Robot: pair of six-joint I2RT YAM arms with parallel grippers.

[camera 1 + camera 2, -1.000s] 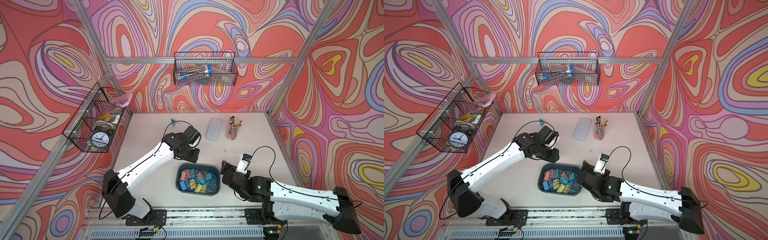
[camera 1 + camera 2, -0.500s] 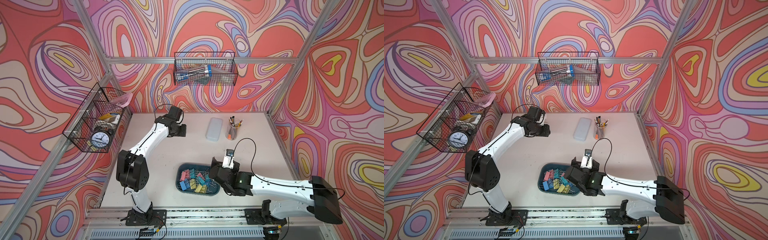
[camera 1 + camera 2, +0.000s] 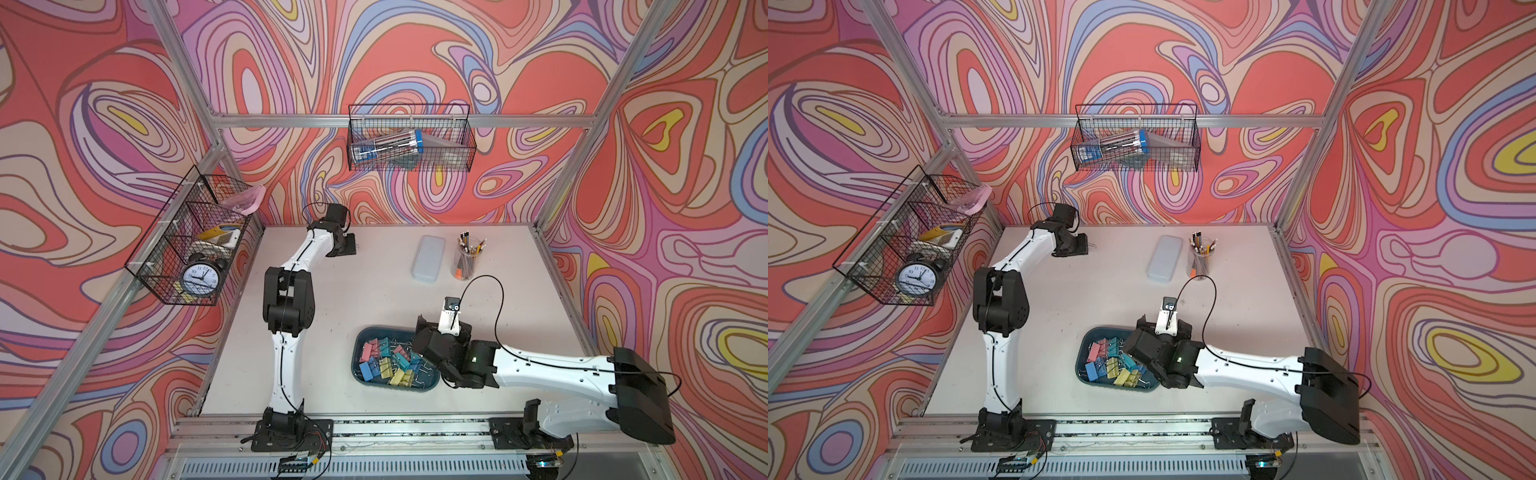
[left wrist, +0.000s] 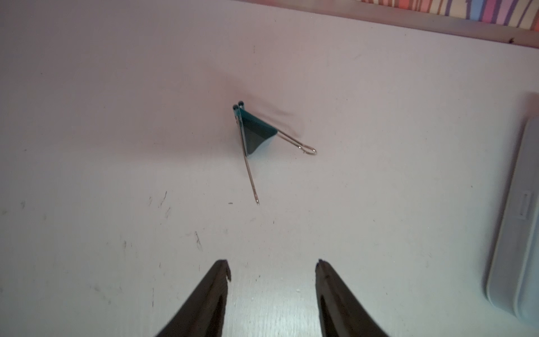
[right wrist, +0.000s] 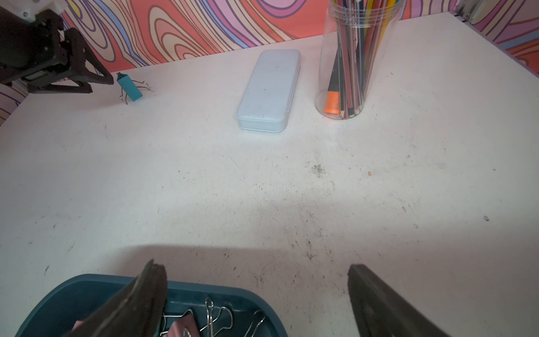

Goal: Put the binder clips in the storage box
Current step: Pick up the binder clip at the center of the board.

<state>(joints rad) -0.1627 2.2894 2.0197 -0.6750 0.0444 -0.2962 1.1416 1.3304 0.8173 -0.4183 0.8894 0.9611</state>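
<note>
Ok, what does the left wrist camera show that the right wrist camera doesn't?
Only the left wrist: the gap of the open left hand, nothing in it, short of the teal clip. Only the right wrist: the pencil cup, the box with clips in it, and the open right hand. Both: the left hand, the teal clip on the table, and the grey case.

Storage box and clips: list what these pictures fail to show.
- storage box: right arm covers one end in both top views; the right wrist view's edge cuts it.
- binder clips inside: count uncertain, overlapping and partly covered.
- stray teal clip: left hand mostly hides it in top views.
</note>
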